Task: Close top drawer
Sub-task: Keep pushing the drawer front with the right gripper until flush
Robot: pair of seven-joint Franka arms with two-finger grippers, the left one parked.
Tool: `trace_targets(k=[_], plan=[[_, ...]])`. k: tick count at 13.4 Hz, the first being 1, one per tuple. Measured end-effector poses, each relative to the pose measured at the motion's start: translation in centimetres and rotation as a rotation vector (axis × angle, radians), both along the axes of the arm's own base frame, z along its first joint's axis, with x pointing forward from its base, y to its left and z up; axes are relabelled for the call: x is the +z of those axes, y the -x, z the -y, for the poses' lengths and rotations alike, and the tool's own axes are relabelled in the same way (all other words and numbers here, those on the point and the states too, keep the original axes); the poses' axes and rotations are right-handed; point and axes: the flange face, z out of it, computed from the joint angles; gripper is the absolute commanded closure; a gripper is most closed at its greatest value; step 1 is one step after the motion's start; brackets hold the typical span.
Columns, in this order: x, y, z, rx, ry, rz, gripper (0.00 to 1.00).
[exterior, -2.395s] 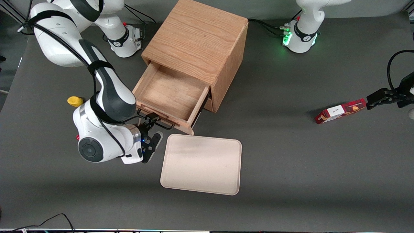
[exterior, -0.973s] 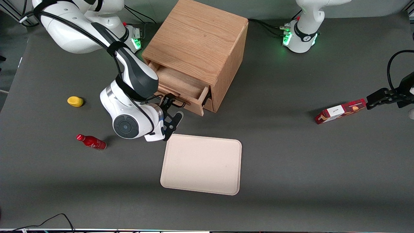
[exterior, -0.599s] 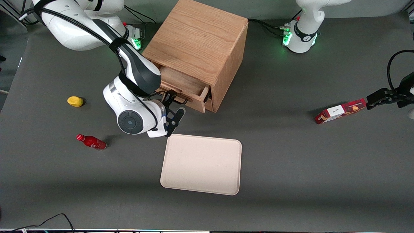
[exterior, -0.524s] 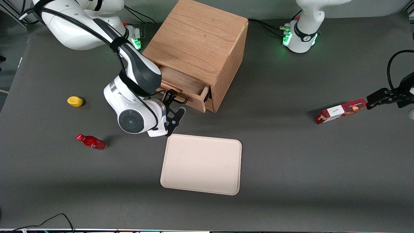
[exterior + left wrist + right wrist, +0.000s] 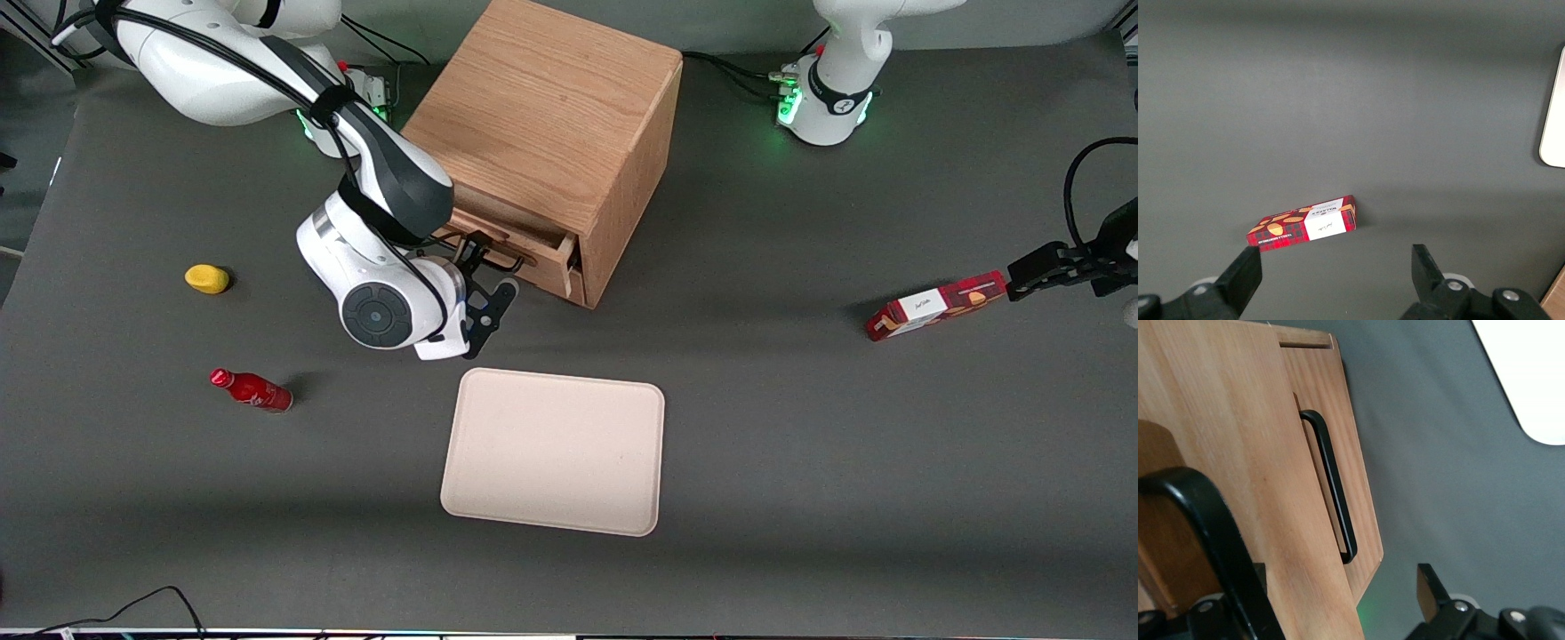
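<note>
The top drawer [image 5: 520, 238] of the wooden cabinet [image 5: 551, 116] sticks out only a little, with a narrow strip of its tray showing. My gripper [image 5: 489, 274] is at the drawer's front, nearer the front camera than the cabinet. It is open. One finger sits against the thin black wire handle [image 5: 498, 258]. In the right wrist view the gripper [image 5: 1325, 607] straddles the top drawer's front [image 5: 1238, 453]. That drawer's handle [image 5: 1205, 520] curves close by one finger. The lower drawer [image 5: 1358, 473] with its own black handle [image 5: 1331, 487] is shut.
A beige tray [image 5: 553, 449] lies on the table nearer the front camera than the cabinet. A yellow object [image 5: 206, 278] and a red bottle [image 5: 252, 389] lie toward the working arm's end. A red box [image 5: 935, 305] lies toward the parked arm's end.
The top drawer has gone from wide open to almost fully in. My gripper has moved with the drawer front toward the cabinet, staying open.
</note>
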Motion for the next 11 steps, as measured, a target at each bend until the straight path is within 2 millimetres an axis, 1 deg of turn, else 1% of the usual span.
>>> trace_targets(k=[5, 11], plan=[[-0.3, 1.0, -0.8, 0.004, 0.009, -0.013, 0.0], [0.0, 2.3, -1.7, -0.005, 0.024, -0.009, 0.0]])
